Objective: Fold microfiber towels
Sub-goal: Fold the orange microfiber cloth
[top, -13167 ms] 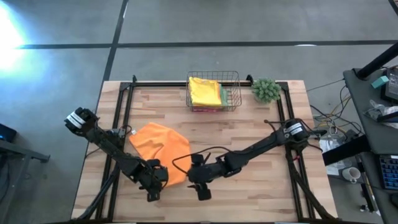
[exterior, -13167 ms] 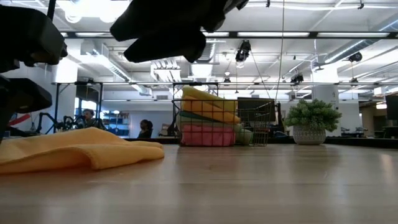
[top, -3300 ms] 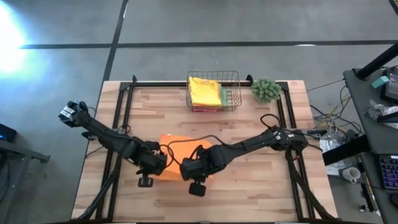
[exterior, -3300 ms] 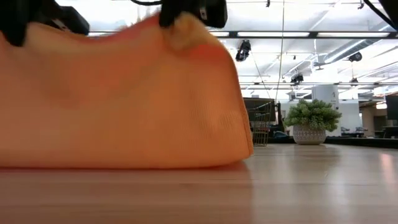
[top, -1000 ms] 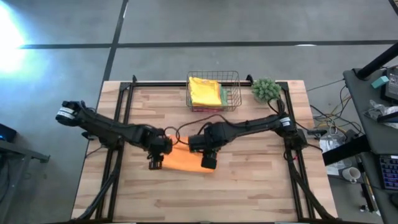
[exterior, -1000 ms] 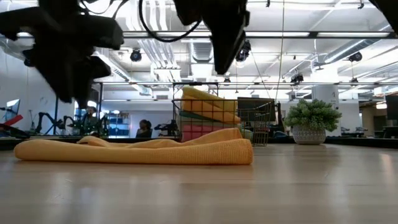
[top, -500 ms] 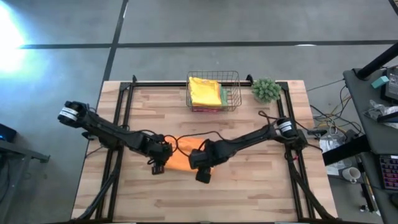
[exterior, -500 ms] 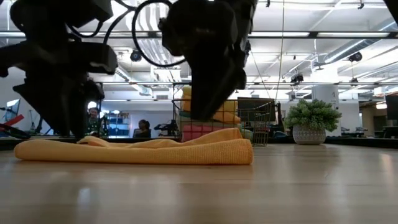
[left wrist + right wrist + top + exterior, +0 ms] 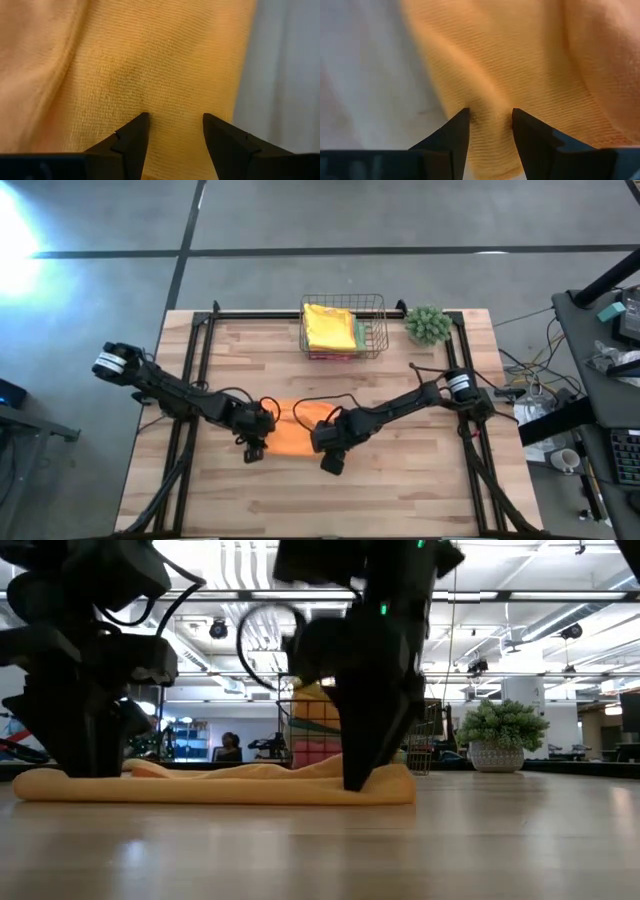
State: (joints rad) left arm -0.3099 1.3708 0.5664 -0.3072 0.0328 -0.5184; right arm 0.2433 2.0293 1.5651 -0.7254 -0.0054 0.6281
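Note:
An orange microfiber towel [image 9: 292,436] lies folded into a flat strip on the table's middle [image 9: 220,784]. My left gripper [image 9: 255,448] is open over the towel's left end [image 9: 174,120]. My right gripper [image 9: 331,458] is open over its right end [image 9: 490,117]. Both point steeply down, with their fingertips on the cloth. More folded towels, a yellow one [image 9: 329,326] on top, are stacked in the wire basket [image 9: 376,308] at the far edge. My left gripper sets its two open fingertips [image 9: 141,123] down on the towel's top layer, close to the left end's edge [image 9: 239,90]. It comes from above, slanting. The towel lies flat on the table. No cloth is pinched between the fingers. My right gripper stands with its open fingertips [image 9: 462,119] on the towel's top layer beside the right end's edge [image 9: 427,75], coming from above at a slant. A low ridge of cloth [image 9: 489,107] lies between the fingers. The towel rests on the table.
The wire basket [image 9: 428,740] and a small green plant [image 9: 428,325] stand along the far edge. Black frame rails [image 9: 195,360] run down both sides of the wooden table. Bare wood lies in front of the towel toward the near edge.
Both grippers have moved onto the towel's two ends, the right one rolling at the wrist as it sank. The right one has also moved toward the far edge. The towel has stayed flat on the table.

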